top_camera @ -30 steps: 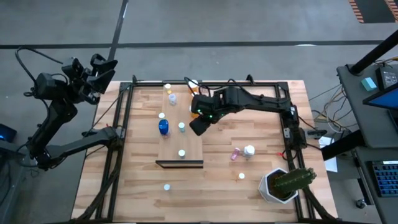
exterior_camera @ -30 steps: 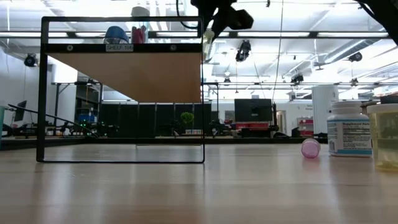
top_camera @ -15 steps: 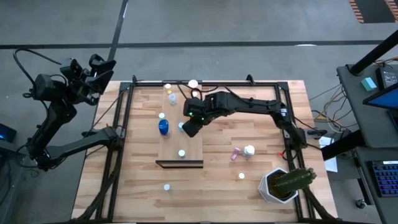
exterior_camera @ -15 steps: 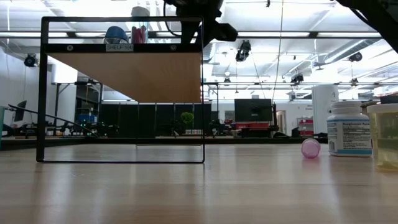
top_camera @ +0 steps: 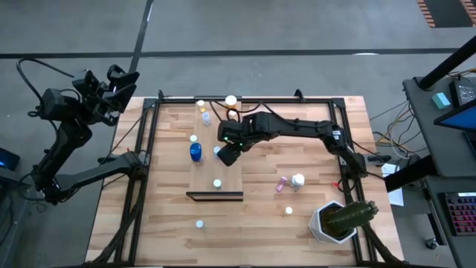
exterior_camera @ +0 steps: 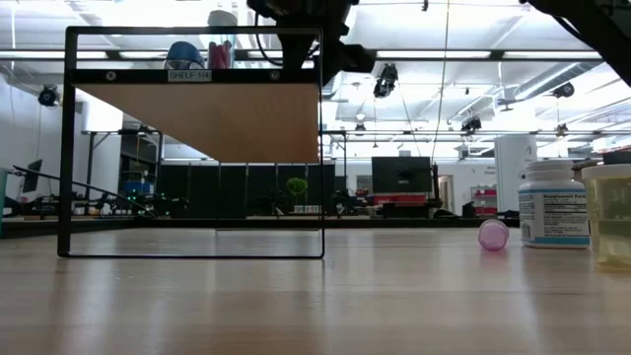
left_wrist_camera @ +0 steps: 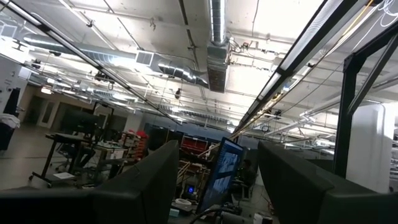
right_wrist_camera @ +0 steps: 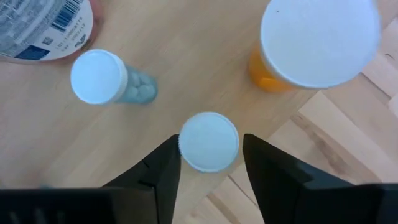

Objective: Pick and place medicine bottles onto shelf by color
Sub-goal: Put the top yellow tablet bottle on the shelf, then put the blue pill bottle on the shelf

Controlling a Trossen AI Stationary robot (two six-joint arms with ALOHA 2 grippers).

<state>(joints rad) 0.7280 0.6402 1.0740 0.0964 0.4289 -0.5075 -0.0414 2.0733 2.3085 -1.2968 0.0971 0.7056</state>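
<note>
My right gripper (right_wrist_camera: pixel 208 163) part open around an upright white-capped clear bottle (right_wrist_camera: pixel 209 141), near the pale wooden shelf (top_camera: pixel 204 173) side edge, open planked surface (top_camera: pixel 290 152) alongside, left gripper (top_camera: pixel 119 80) open off-table.

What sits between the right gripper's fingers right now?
In the right wrist view, a white-capped bottle stands upright between the right gripper fingers, which are spread open on either side of it, over the shelf.

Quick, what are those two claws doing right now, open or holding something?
Left gripper: open, holding nothing, raised off the table's left side.
Right gripper: open over the shelf, fingers either side of a white-capped bottle, not gripping it.
</note>
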